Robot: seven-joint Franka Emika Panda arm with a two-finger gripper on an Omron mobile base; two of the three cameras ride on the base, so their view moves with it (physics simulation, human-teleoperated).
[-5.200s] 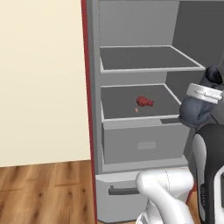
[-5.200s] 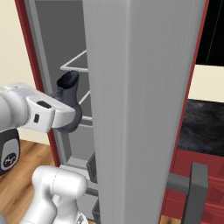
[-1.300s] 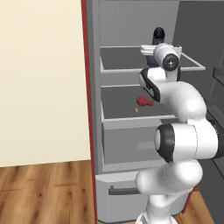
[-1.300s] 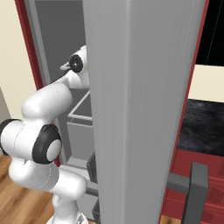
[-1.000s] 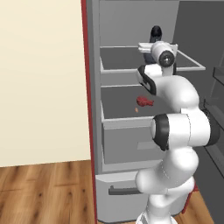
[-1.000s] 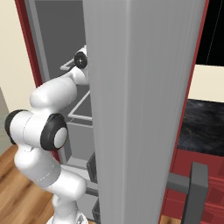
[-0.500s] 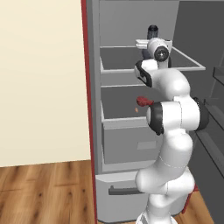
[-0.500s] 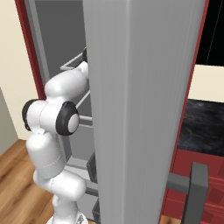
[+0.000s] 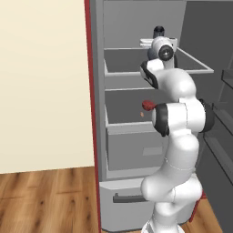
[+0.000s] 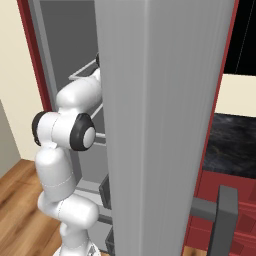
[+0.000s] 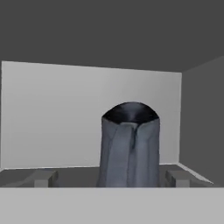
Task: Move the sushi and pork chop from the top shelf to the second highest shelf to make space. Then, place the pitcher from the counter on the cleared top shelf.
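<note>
The dark blue-grey pitcher stands upright on the top shelf of the open fridge; its rim peeks over my hand. My gripper is open around it, with both fingertips well clear of its sides. On the second highest shelf lies a red piece of food with a small orange bit beside it, partly behind my arm. Which is the sushi and which the pork chop I cannot tell.
A grey drawer front sits below the shelves. The open fridge door stands close on the right, with door racks on its inner side. The black counter lies beyond it. A cream wall and red trim flank the fridge's left.
The gripper has opened and let go of the pitcher, which now stands free on the top shelf. The arm has folded in closer to the fridge.
</note>
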